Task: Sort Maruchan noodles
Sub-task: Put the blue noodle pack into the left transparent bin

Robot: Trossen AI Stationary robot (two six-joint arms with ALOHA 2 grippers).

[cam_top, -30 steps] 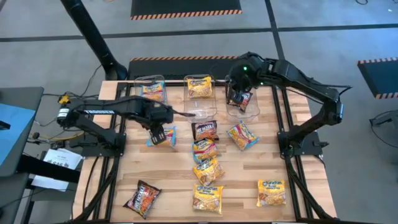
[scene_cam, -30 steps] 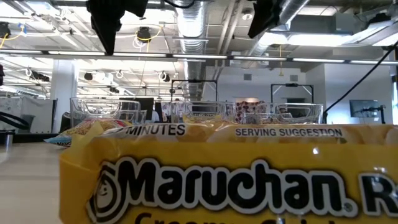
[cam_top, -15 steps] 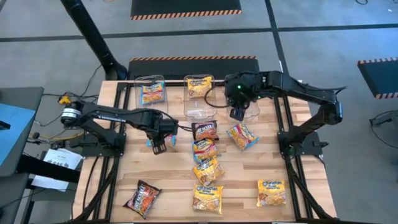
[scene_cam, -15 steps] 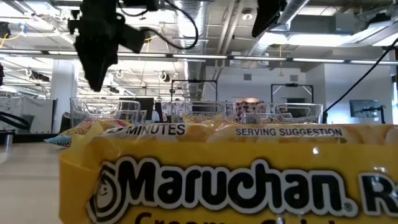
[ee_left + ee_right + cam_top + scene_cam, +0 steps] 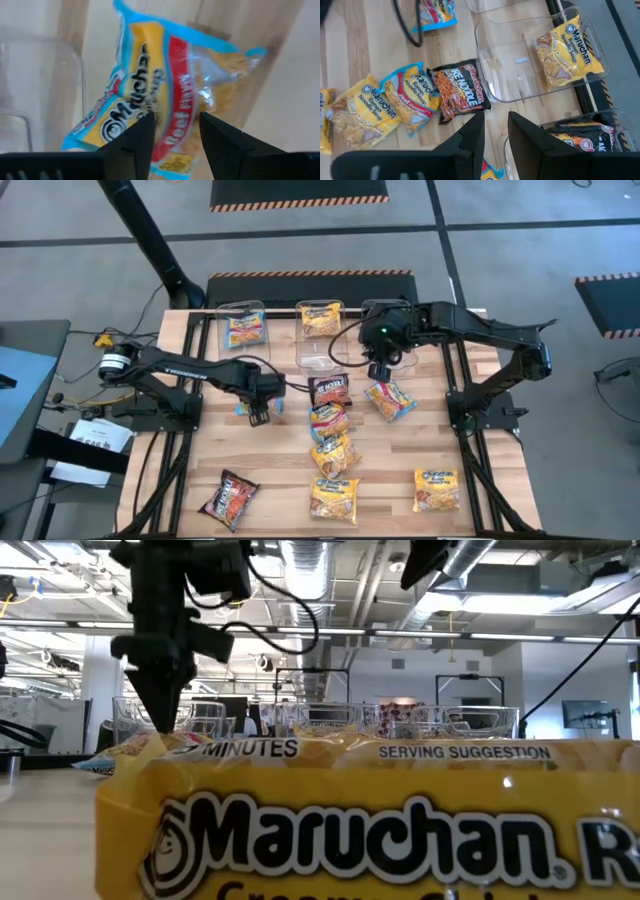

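three clear bins stand in a row at the far edge of the surface [image 5: 200, 450]: the left bin [image 5: 243, 330] holds a blue-pink packet, the middle bin [image 5: 322, 335] a yellow one, the right bin [image 5: 580, 137] a black-red one, while most maruchan noodles are loose on the wood, among them a black-red packet [image 5: 330, 389] just before the middle bin, a blue-pink one [image 5: 389, 399] near the right bin and yellow ones [image 5: 334, 498] toward the near edge. the left gripper [image 5: 258, 416] hangs low over a blue-pink beef packet [image 5: 160, 100] lying flat beside the left bin, jaws parted to either side of it and holding nothing. the likely trouble here: the packet is flat and slick, so the fingers may skid across the film or pinch only a corner, letting it droop and fall out on the way to the bin; the bin wall is also close enough to be nudged on the descent. the left arm reaches in from the left edge with its wrist turned down over the packet. the right gripper [image 5: 495, 131] hovers near the right bin, to the right of the loose black-red packet, jaws partly apart and empty; its arm stretches from the right edge toward the centre, and a careless drop could clip a bin rim
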